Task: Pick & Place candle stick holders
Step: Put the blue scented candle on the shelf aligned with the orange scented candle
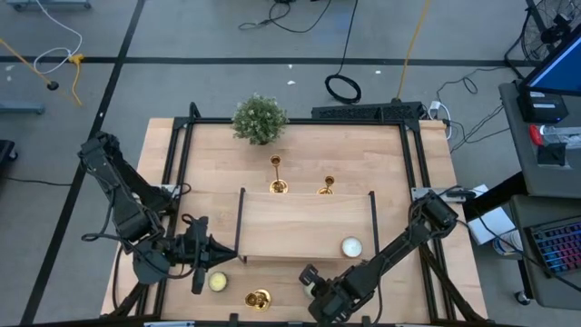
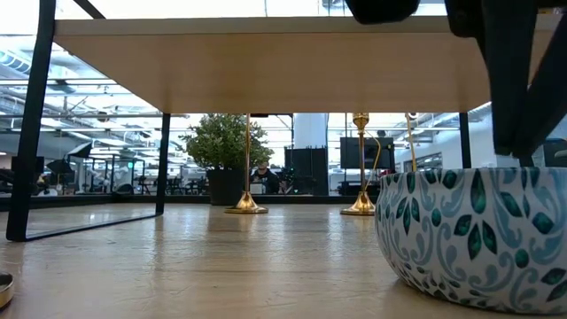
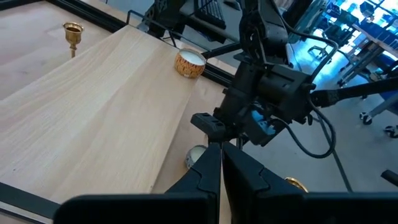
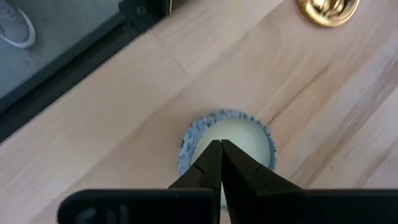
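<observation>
Two gold candle stick holders [image 1: 278,176] [image 1: 327,186] stand on their round bases on the table behind a raised wooden shelf [image 1: 300,222]; they also show in the low view [image 2: 247,164] [image 2: 360,164]. A third [image 1: 259,298] stands near the front edge and shows in the right wrist view [image 4: 328,9]. My left gripper [image 3: 221,152] is shut and empty at the shelf's left end [image 1: 227,251]. My right gripper [image 4: 221,148] is shut, pointing down over a candle in a blue-patterned bowl [image 4: 227,140] [image 2: 474,235]. In the high view the arm hides part of that bowl. My right gripper's shut fingertips stand over the middle of the candle's wax [image 4: 239,134], coming from above. I cannot tell whether they touch it.
A bushy green plant [image 1: 260,119] stands at the far edge. A white candle [image 1: 351,246] sits on the shelf's right end. A pale yellow candle [image 1: 218,282] sits near the front left. Black frame rails [image 1: 177,163] run along the table's sides.
</observation>
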Robot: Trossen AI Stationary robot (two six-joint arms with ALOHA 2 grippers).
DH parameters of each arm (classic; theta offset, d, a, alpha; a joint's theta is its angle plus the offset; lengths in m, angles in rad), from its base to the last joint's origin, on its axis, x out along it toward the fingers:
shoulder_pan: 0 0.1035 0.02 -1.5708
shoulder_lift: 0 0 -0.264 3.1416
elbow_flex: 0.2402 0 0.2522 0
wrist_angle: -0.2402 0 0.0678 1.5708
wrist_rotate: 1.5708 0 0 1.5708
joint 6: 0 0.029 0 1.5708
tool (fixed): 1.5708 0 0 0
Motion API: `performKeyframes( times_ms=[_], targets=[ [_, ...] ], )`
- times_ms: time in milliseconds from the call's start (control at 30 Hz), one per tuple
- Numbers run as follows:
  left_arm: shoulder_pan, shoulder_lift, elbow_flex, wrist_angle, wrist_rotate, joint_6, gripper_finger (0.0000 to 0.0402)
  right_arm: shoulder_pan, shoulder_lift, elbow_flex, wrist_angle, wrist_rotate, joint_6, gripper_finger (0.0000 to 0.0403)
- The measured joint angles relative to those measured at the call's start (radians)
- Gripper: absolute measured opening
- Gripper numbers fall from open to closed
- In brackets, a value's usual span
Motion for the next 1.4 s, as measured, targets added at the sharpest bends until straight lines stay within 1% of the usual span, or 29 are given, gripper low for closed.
performKeyframes(
  times_ms=[200, 633, 833, 967, 1233, 1400],
  targets=[
    [-0.012, 0.0, 0.0, 0.004, -0.008, -0.004, 0.0019, 0.0, 0.0, -0.001, -0.05, -0.001, -0.008, 0.0],
    [-0.032, 0.0, 0.0, 0.009, -0.034, -0.007, 0.0019, 0.003, 0.0, -0.018, -0.059, -0.033, 0.0, 0.0],
    [-0.032, 0.0, 0.0, 0.008, -0.034, -0.003, 0.0019, 0.003, 0.0, -0.018, -0.121, -0.104, 0.003, 0.0],
    [-0.032, 0.0, 0.0, 0.008, -0.034, -0.002, 0.0019, 0.004, -0.003, -0.017, -0.142, -0.106, 0.003, 0.0],
    [-0.032, 0.0, 0.0, 0.007, -0.034, 0.005, 0.0019, 0.004, -0.005, 0.029, -0.225, -0.106, 0.003, 0.0],
    [-0.032, 0.0, 0.0, 0.007, -0.034, 0.005, 0.0019, 0.004, -0.005, 0.035, -0.215, -0.107, 0.003, 0.0]
  ],
)
